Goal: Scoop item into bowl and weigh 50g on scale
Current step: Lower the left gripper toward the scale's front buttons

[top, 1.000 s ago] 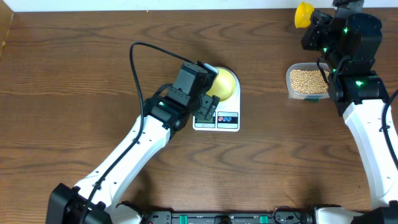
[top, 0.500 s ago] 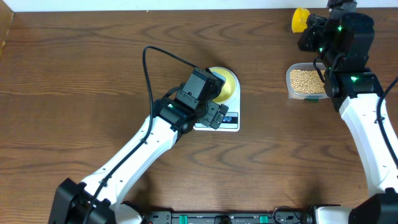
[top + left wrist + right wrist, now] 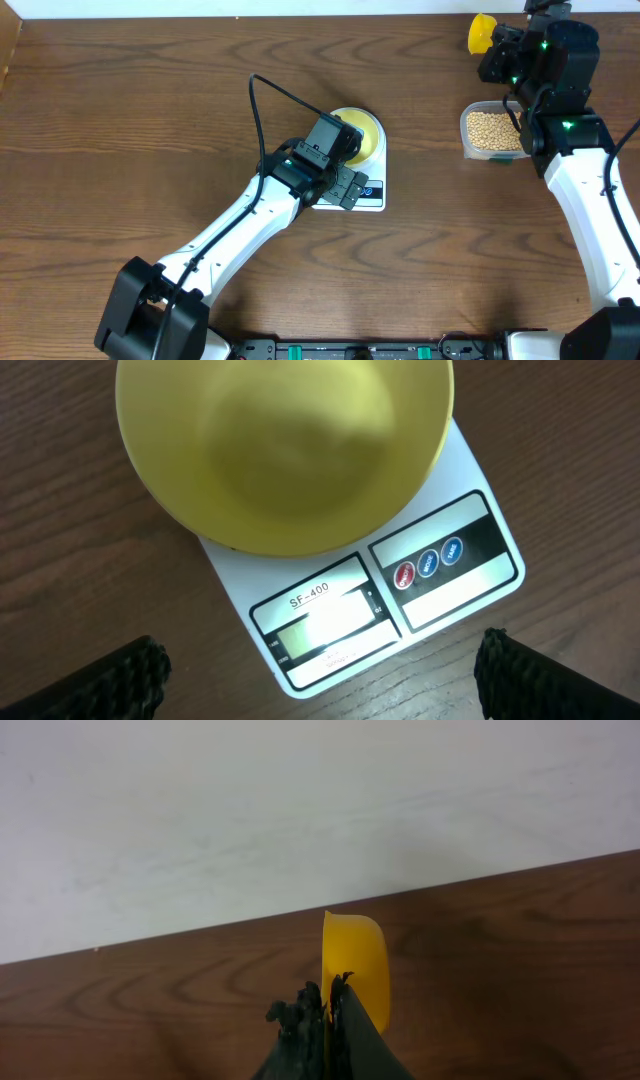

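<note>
Wood table (image 3: 120, 120) fills the overhead view. Left claw (image 3: 347, 187) hangs over the front of the scale (image 3: 376, 200). Its fingers are spread as wide as they go, and it holds nothing. The left wrist view shows only the two dark fingertips (image 3: 110, 685), one in each bottom corner.

The scale is white and lies flat near the middle of the table. From above, its long side runs from 12 to 6 o'clock, with the screen end at 6. The bowl (image 3: 367, 133) sits on the 12 o'clock end, open side up. From above, the left arm hides part of the bowl. The left wrist view shows most of its inside, bare and yellow. That view also shows the screen (image 3: 320, 628), too bright to read, and three buttons (image 3: 428, 561), one red and two blue. There the scale looks turned, screen end toward 5 o'clock.

Beans (image 3: 492, 128) lie in a clear tub (image 3: 464, 140) at 3 o'clock from the scale, well apart from it. Only the overhead view shows them.

Right claw (image 3: 500, 45) is at 12 o'clock from the tub, squeezed tight on a yellow scoop (image 3: 482, 32). From above, the cup points to 9 o'clock. The right wrist view shows the scoop on its edge, cup toward 12 o'clock, with a white wall (image 3: 300, 810) behind.
</note>
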Controlling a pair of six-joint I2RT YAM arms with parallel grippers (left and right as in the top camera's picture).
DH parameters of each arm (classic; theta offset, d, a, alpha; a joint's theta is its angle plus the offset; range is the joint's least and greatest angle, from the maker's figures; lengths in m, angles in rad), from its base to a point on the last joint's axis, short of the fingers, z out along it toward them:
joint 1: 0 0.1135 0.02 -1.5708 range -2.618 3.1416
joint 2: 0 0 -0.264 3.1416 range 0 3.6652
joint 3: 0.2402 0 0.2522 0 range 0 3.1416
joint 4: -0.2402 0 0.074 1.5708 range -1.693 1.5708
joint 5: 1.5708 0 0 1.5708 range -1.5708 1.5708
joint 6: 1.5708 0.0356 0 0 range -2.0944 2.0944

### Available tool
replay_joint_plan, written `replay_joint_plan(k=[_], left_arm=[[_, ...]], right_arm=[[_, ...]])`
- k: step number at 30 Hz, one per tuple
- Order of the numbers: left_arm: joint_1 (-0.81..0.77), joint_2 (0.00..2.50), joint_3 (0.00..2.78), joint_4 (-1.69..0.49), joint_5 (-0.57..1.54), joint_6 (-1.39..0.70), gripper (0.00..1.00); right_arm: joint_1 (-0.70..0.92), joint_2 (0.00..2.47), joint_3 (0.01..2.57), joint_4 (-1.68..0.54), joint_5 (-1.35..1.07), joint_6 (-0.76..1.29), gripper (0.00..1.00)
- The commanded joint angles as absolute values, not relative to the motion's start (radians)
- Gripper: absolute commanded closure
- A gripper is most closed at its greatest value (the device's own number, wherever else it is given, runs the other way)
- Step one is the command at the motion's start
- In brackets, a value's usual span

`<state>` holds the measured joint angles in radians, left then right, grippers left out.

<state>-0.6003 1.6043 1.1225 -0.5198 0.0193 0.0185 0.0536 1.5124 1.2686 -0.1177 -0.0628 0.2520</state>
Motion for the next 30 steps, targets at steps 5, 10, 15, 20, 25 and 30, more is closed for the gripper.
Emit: replay_joint_plan(k=[5,10,15,20,25,30], left_arm=[[-0.608,1.609,1.122,-0.527,0.006,-0.036,0.01],[-0.643,1.610,1.122,-0.543,-0.081,-0.055,0.01],[-0.688,1.614,1.122,-0.545,-0.167,-0.059,0.00],[-0.712,1.633,1.122,-0.546,-0.170,-0.059,0.01],[-0.715,1.673,1.122,-0.545,-0.175,-0.096,0.01],[-0.715,1.703,1.122,-0.540,-0.205,-0.132,0.01]], right_arm=[[0.054,1.517,1.280,-0.115,-0.059,0.239,0.99],[0.054,1.517,1.280,-0.111,-0.059,0.239,0.99],[0.054,1.517,1.280,-0.111,-0.059,0.239,0.99],[0.054,1.517,1.280,-0.112,-0.063,0.239,0.99],[0.054,1.517,1.280,-0.112,-0.063,0.239,0.99],[0.054,1.517,1.280,-0.112,-0.063,0.239,0.99]])
